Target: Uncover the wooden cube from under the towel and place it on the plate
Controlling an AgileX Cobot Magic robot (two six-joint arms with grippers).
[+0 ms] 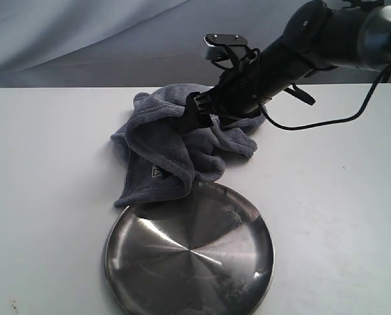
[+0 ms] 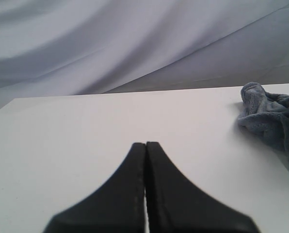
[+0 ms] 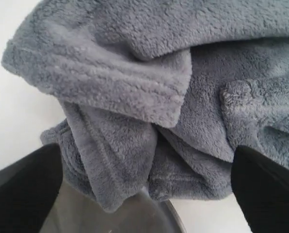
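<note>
The blue-grey towel (image 1: 169, 147) lies bunched on the white table, its near edge overlapping the far rim of the steel plate (image 1: 189, 256). The wooden cube is hidden; no part of it shows in any view. My right gripper (image 1: 189, 118) reaches in from the right and hovers above the towel heap. In the right wrist view it is open (image 3: 147, 194), with its black fingers (image 3: 23, 189) wide apart on either side of the towel folds (image 3: 135, 97) and the plate rim (image 3: 110, 218) below. My left gripper (image 2: 145, 145) is shut on nothing, away from the towel (image 2: 270, 119).
The white table (image 1: 44, 164) stretches left and right of the towel and plate. A grey cloth backdrop (image 1: 84, 39) hangs behind the table's far edge. The right arm's black cable (image 1: 327, 121) loops above the table on the right.
</note>
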